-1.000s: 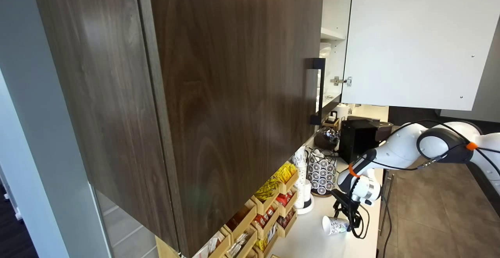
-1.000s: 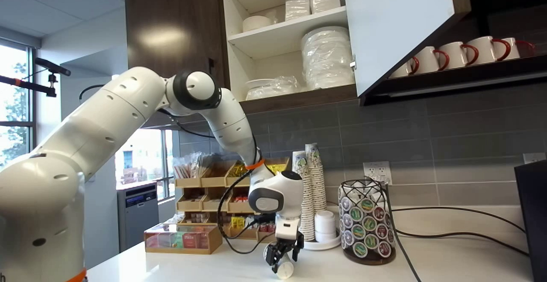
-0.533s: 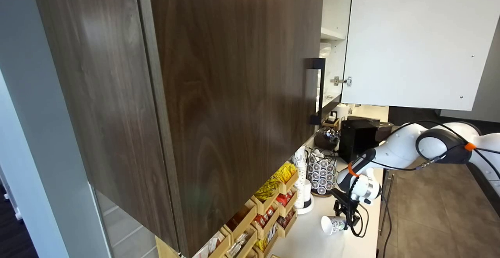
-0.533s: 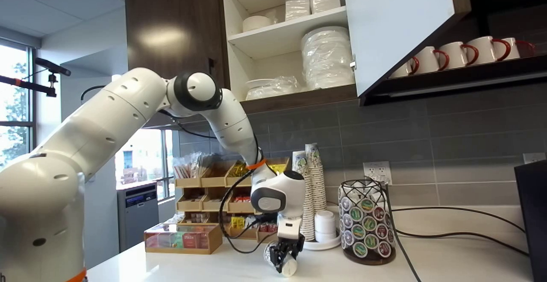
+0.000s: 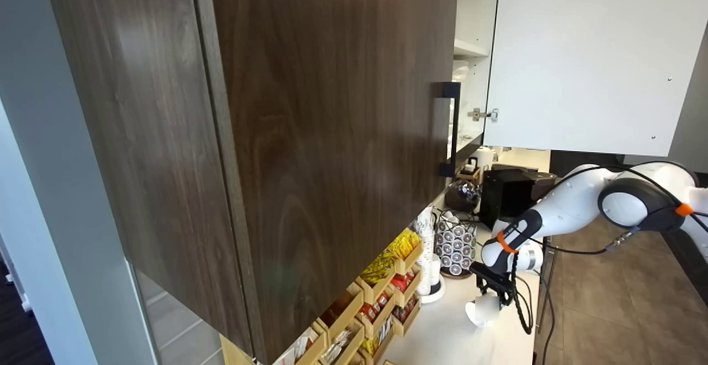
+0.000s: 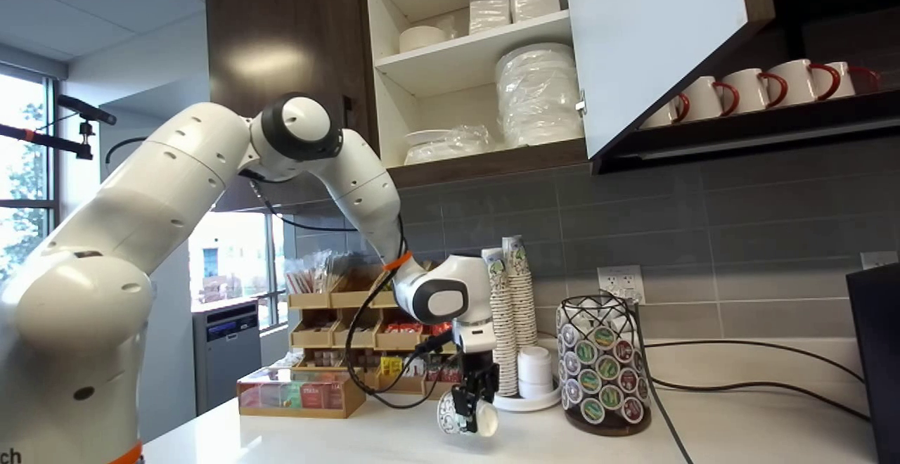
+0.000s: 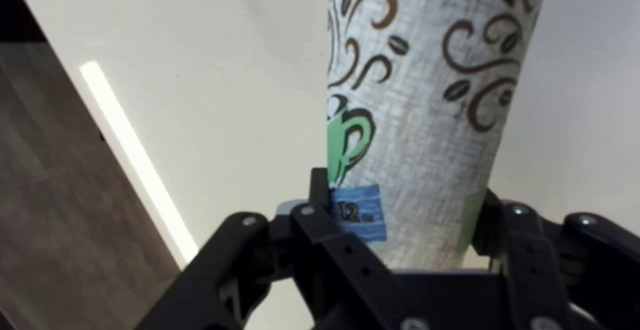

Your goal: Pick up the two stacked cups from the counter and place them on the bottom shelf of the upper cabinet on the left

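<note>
The two stacked cups (image 7: 425,120), white paper with brown swirls and a green mug print, lie sideways between the black fingers of my gripper (image 7: 404,210). Both fingers press on the narrow base end, which keeps them well apart. In an exterior view the cups (image 6: 450,413) hang just above the white counter (image 6: 337,443), base towards the camera, with the gripper (image 6: 477,402) around them. Up behind stands the upper cabinet (image 6: 397,109), its pale interior exposed. Plastic-wrapped plates (image 6: 450,146) sit on its bottom shelf (image 6: 496,162). The cups' inside is hidden from the wrist camera.
Behind the gripper rise tall paper-cup stacks (image 6: 520,302) and a coffee-pod rack (image 6: 603,372). A wooden snack organizer (image 6: 337,339) and a tea box (image 6: 302,394) stand to the left. A wide plate stack (image 6: 540,98) fills the shelf's right side. The cabinet door (image 6: 654,35) hangs open.
The jaws have closed on the cups. Gripper and cups have risen a little from the counter, and the arm's elbow has shifted back.
</note>
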Available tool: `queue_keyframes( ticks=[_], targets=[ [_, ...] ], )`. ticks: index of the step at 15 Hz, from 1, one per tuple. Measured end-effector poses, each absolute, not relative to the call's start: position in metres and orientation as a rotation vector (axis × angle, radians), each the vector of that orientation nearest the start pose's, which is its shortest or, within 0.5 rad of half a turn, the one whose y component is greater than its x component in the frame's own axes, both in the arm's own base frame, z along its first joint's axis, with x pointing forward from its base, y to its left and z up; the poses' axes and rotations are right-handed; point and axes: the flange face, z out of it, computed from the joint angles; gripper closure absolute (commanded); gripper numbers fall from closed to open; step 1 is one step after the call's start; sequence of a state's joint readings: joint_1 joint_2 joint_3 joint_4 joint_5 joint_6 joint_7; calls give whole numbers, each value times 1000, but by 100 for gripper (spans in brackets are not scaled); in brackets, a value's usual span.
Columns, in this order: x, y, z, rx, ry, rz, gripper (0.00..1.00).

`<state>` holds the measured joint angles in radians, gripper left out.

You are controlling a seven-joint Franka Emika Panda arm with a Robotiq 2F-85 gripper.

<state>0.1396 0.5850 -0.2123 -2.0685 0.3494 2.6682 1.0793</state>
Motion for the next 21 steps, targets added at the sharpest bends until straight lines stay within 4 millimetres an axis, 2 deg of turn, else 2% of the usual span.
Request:
queue_keyframes(
  ticks=[3, 4, 7, 10, 11, 15, 17, 21],
  targets=[
    [583, -44, 188, -2525, 1909, -170, 62],
    [583, -39, 202, -2588, 1860, -227, 37],
    [582, -22, 234, -2689, 1753, -351, 37],
    [578, -21, 237, -2701, 1739, -355, 37],
    [577, -22, 236, -2704, 1741, -352, 62],
    [580, -23, 242, -2743, 1694, -389, 62],
    [587, -25, 268, -2828, 1602, -536, 62],
    [587, -22, 351, -2948, 1331, -884, 62]
  ],
)
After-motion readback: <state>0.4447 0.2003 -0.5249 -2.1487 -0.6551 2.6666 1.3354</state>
